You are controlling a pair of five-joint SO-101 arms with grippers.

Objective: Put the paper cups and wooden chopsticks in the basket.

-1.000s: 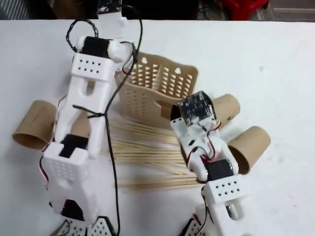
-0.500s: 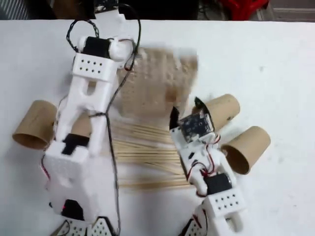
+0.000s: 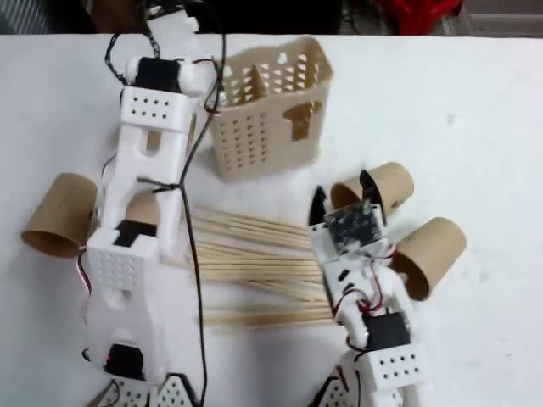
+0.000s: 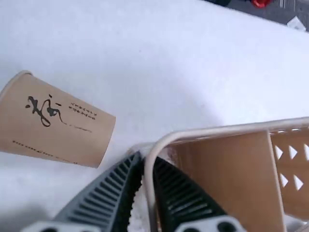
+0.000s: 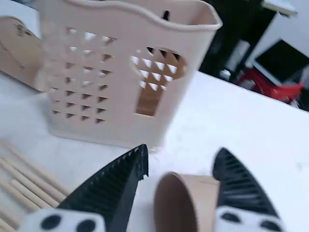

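Two hazards stand out. First, your left gripper is pinched tight on the thin rim of the beige perforated plastic basket. The basket stands upright on the white table, beyond the loose spread of pale wooden chopsticks. A one-sided hold on a light, tall basket is likely to tip it if that arm pulls or twists. Letting go abruptly could rock it over too.

Second, your right gripper has its jaws spread wide on either side of a brown paper cup. That cup lies on its side near the basket, open mouth towards the wrist camera. Close hard and the soft wall will probably buckle. Close off-centre and the round cup may roll or squirt out towards the second cup just beside it.

While carrying the cup over, the arm could knock the basket's wall or sweep the chopsticks beneath it. A third cup lies on its side beside the left arm, well apart from the basket.
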